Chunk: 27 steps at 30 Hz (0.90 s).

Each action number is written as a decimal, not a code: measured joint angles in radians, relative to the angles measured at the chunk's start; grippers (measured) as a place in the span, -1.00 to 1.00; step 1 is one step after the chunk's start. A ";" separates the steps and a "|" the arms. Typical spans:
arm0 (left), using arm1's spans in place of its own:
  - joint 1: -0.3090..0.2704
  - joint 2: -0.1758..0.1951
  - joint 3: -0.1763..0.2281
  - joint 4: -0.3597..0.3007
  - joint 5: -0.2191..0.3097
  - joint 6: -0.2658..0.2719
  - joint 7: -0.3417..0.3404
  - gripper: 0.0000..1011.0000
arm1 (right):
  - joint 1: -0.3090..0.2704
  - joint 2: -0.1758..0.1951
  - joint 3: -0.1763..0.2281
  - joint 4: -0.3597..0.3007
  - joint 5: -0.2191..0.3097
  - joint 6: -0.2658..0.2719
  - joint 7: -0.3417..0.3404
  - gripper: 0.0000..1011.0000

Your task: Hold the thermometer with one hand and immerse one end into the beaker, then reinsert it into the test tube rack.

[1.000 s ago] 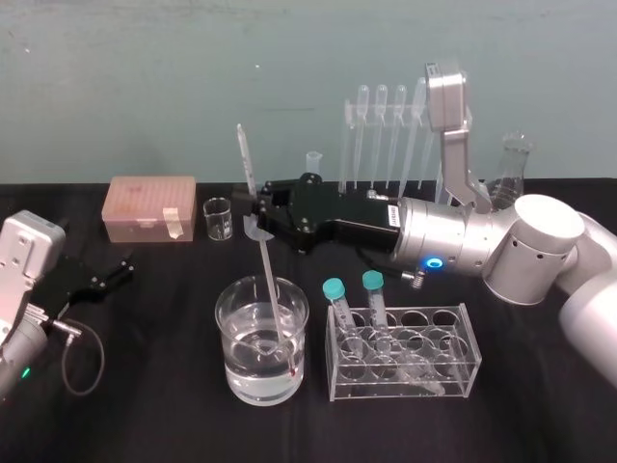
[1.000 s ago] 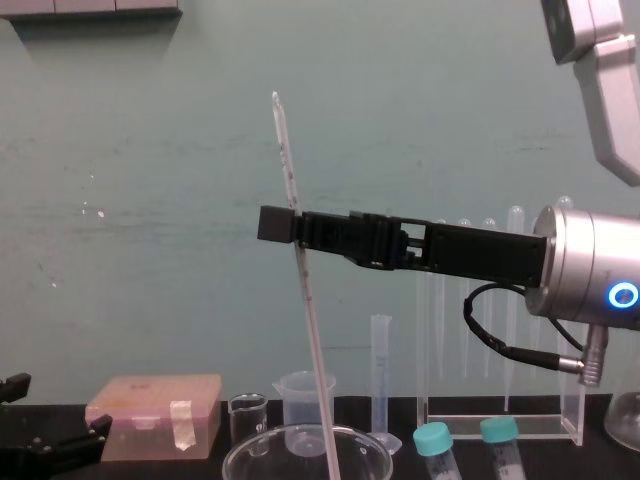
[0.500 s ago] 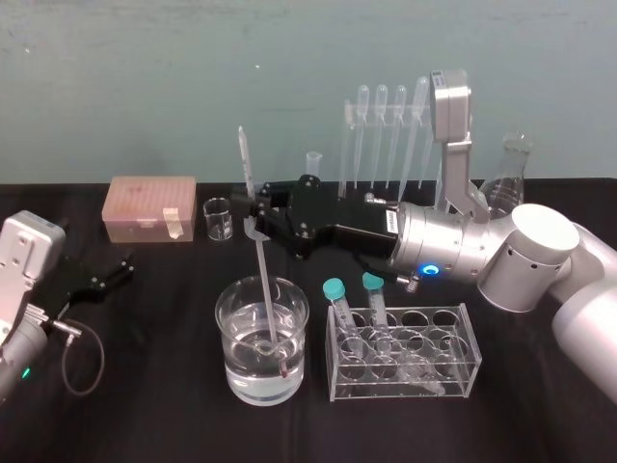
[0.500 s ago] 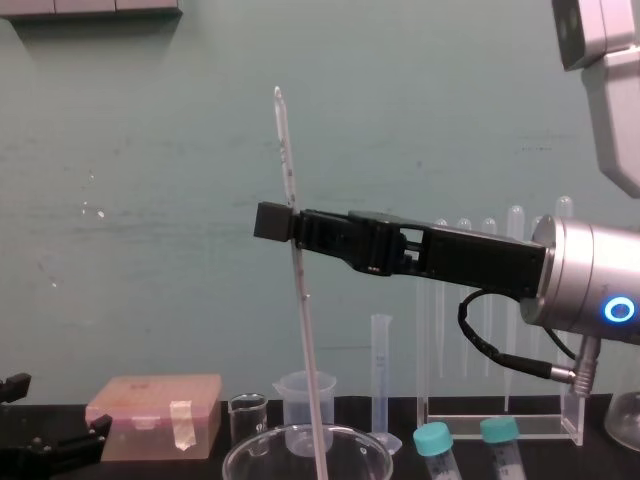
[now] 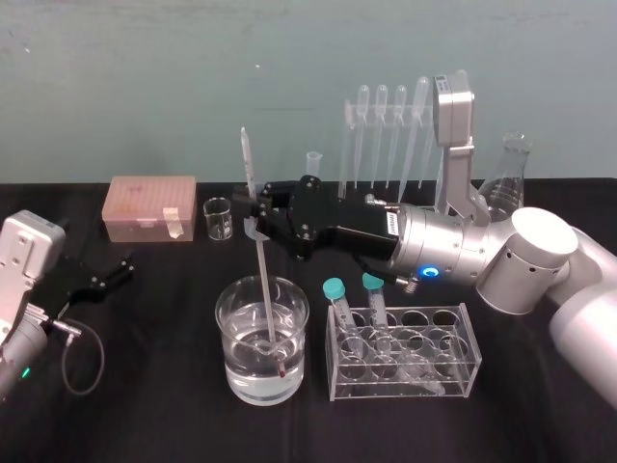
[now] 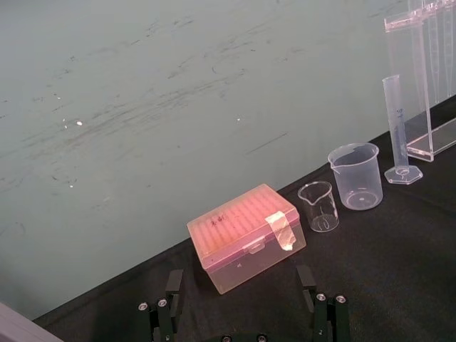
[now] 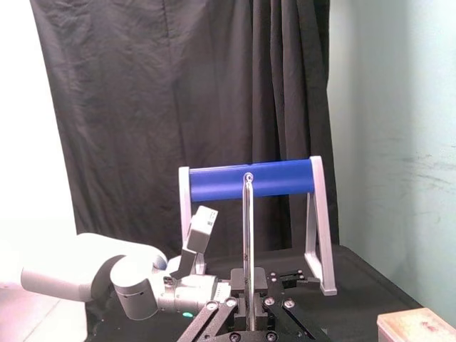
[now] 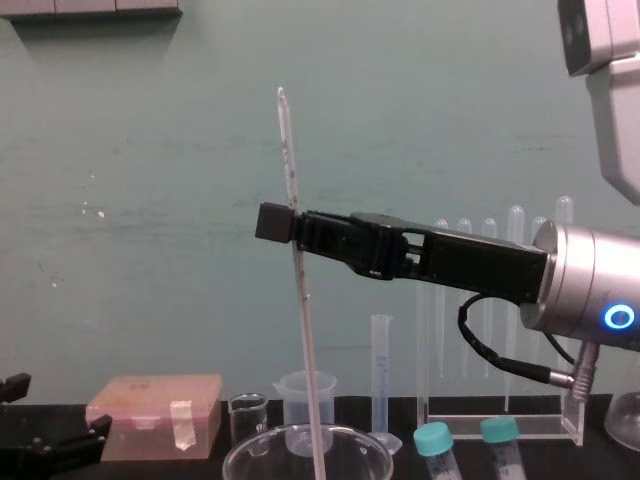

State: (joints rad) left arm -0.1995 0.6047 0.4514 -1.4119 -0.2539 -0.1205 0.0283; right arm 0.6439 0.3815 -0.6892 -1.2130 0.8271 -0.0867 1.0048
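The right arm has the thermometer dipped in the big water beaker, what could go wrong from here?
The long thin glass thermometer leans in the wide glass beaker; pushed lower, its tip could strike glass. The black right gripper pinches it narrowly, so it might slip. The tall clear acrylic rack holds pipettes to snag. Left gripper sits parked left.

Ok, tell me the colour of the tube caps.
Teal, both tube caps; clearest in head view.
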 joint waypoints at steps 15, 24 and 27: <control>0.000 0.000 0.000 0.000 0.000 0.000 0.000 0.99 | 0.008 -0.013 -0.001 0.018 -0.002 0.000 0.014 -0.89; 0.000 0.000 0.000 0.000 0.000 0.000 0.000 0.99 | 0.011 -0.017 -0.006 0.022 -0.012 -0.005 0.019 -0.89; 0.000 0.000 0.000 0.000 0.000 0.000 0.000 0.99 | 0.012 -0.017 -0.007 0.022 -0.016 -0.006 0.020 -0.89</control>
State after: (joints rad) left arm -0.1995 0.6046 0.4514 -1.4120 -0.2539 -0.1205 0.0283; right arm 0.6560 0.3644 -0.6962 -1.1906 0.8107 -0.0928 1.0253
